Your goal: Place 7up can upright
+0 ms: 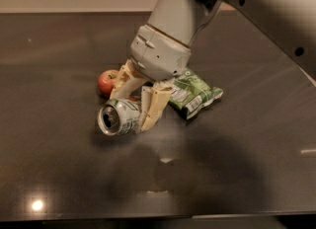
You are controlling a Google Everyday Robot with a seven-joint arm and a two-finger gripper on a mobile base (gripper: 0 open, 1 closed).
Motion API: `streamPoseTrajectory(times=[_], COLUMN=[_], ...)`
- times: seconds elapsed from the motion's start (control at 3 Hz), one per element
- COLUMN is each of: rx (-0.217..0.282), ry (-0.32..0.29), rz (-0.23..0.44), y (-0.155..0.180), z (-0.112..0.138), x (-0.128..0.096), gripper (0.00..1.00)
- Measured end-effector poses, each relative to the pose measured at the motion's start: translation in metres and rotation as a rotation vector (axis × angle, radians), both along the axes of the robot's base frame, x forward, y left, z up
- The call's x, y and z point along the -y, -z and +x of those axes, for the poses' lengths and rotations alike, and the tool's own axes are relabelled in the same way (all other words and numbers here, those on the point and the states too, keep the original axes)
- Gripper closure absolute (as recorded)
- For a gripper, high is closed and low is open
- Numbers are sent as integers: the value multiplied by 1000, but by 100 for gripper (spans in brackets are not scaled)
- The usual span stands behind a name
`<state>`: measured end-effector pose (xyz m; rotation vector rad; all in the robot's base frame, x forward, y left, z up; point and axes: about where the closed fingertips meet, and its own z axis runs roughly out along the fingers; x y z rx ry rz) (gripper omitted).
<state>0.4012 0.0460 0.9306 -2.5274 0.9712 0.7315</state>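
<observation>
7up can (118, 117) is on its side, mouth toward me, low over the table (237, 173), pinched across its body by the gripper (132, 105). Risk: let go before it's tipped vertical and it rolls. Rotating it could also clip the apple (107, 81) or snack bag (195, 94) just behind.

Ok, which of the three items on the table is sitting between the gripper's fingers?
The 7up can, silver with green markings, on its side, clamped in the gripper. The red apple behind and the green snack bag beside it are not held.
</observation>
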Motion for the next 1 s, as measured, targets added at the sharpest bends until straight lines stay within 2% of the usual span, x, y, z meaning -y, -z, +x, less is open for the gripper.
streamPoseTrajectory(times=[0.67,1.0], rx=[-241,-339], ry=[348,461], rz=[239,339], y=[-25,-21], z=[-11,-14], x=[21,30], gripper=[100,100])
